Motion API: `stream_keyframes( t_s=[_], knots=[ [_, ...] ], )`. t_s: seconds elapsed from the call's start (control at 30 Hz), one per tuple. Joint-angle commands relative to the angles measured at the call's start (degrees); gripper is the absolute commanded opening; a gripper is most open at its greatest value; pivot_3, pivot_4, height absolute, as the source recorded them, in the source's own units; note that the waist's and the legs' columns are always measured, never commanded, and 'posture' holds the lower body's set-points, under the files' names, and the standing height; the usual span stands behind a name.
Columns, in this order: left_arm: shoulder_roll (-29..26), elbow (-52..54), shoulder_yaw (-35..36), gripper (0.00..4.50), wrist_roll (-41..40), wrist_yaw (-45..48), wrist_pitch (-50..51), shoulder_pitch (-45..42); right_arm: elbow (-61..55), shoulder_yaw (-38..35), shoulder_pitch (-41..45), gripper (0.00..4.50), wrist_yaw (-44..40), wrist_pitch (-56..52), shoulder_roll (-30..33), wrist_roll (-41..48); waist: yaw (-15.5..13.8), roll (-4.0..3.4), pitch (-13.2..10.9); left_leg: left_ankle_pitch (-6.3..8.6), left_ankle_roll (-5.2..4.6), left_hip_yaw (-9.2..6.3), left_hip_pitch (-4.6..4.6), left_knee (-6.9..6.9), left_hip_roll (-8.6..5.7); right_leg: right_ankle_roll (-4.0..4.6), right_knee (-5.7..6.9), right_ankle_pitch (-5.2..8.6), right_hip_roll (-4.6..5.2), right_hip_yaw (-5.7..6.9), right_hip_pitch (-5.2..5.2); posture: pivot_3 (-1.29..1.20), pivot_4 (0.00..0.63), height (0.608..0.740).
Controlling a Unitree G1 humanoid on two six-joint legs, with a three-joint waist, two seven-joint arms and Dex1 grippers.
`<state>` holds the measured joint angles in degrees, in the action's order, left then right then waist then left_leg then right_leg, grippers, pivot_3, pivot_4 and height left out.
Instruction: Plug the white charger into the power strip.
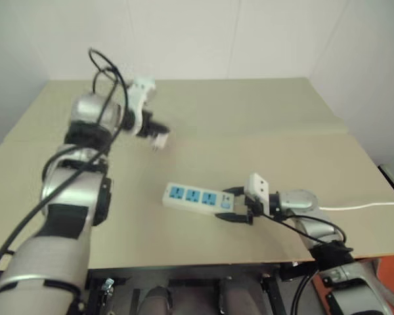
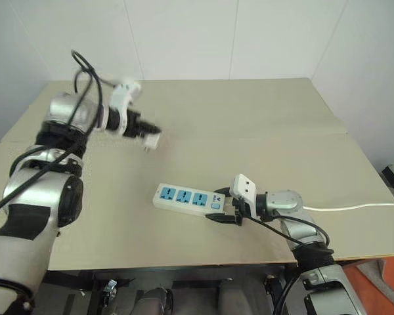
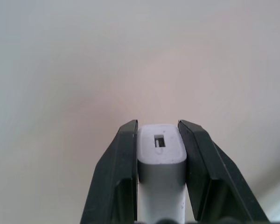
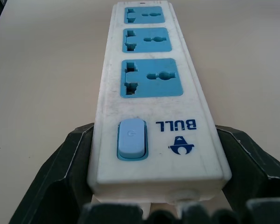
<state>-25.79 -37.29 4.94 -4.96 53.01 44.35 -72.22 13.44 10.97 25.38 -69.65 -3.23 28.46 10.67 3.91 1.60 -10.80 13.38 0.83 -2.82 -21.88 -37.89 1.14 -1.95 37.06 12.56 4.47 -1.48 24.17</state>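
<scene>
The power strip (image 2: 187,197) lies flat on the table (image 2: 249,131) toward its near edge, its long axis running left to right, three blue sockets facing up and the switch end on the right. That switch end sits between the fingers of the right gripper (image 2: 224,210), which press against its two sides and steady it. The white charger (image 2: 152,139) is off the table, clamped in the left gripper (image 2: 146,134) up to the far left, so the strip lies nearer and to the right of it, and the left arm must carry it there.
</scene>
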Motion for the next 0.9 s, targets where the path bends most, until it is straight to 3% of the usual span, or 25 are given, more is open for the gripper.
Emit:
stream_keyframes(
  t_s=[0.03,0.1,0.2,0.3,0.43,0.67,0.8,0.9],
  knots=[
    [2.6,21.6,4.7,1.00,-7.7,-0.2,-8.3,13.4,0.3,2.8,-2.4,3.45,-5.3,-0.5,1.5,0.6,-0.1,-0.09,0.1,0.01,0.03,0.08,0.09,0.00,-0.03,0.01,0.11,0.00,0.02,-0.15,-0.04,0.00,0.150,0.740],
    [3.5,30.1,3.0,1.00,-8.0,-0.6,-13.2,20.5,0.8,3.1,-2.1,3.45,-6.6,0.6,1.9,0.4,-0.3,-0.06,0.1,0.01,0.04,0.12,0.16,-0.01,-0.03,0.07,0.10,-0.05,-0.01,-0.24,-0.07,0.00,0.150,0.740],
    [6.6,36.2,4.5,1.00,-16.6,1.7,-10.3,26.5,3.1,3.6,-0.2,3.45,-7.3,1.9,1.5,-0.5,-0.9,0.01,0.1,-0.01,0.06,0.11,0.11,-0.06,-0.04,0.05,0.04,-0.21,-0.04,-0.24,-0.07,0.00,0.150,0.740],
    [7.6,33.5,4.8,1.00,-25.7,7.7,-3.5,27.6,5.1,4.4,1.8,3.45,-8.4,1.8,0.7,-0.7,-1.0,0.12,0.2,-0.01,0.06,0.12,0.15,-0.15,-0.04,0.01,-0.02,-0.26,-0.08,-0.24,-0.14,0.00,0.150,0.740],
    [9.9,32.7,2.9,1.00,-30.3,12.3,-5.5,30.9,6.6,5.5,2.9,3.45,-7.9,2.4,-1.0,-1.3,-0.6,0.15,0.2,-0.01,0.05,0.14,0.38,-0.04,-0.02,0.01,-0.10,-0.25,-0.12,-0.28,-0.31,0.00,0.150,0.740],
    [12.0,26.4,-1.1,1.00,-30.2,20.7,-14.1,33.9,8.6,6.0,3.6,3.45,-7.3,3.5,-3.3,-3.0,0.2,0.26,0.3,-0.01,0.05,0.18,0.62,-0.03,0.06,0.03,-0.06,-0.25,-0.25,-0.35,-0.46,0.00,0.150,0.740],
    [10.7,23.2,-7.8,1.00,-25.1,28.2,-22.0,34.7,8.1,6.0,3.4,3.45,-6.8,3.5,-3.8,-3.5,0.2,0.25,0.3,0.00,0.05,0.18,0.91,0.07,0.16,-0.31,-0.29,-0.02,-0.37,-0.35,-0.87,0.00,0.150,0.740],
    [11.4,20.7,-8.5,1.00,-24.2,29.9,-26.9,34.8,8.1,5.9,3.5,3.45,-6.6,3.3,-4.1,-3.5,0.2,0.26,0.3,0.01,0.04,0.19,0.89,0.06,0.17,-0.30,-0.34,-0.03,-0.35,-0.35,-0.88,0.00,0.150,0.740]
  ],
)
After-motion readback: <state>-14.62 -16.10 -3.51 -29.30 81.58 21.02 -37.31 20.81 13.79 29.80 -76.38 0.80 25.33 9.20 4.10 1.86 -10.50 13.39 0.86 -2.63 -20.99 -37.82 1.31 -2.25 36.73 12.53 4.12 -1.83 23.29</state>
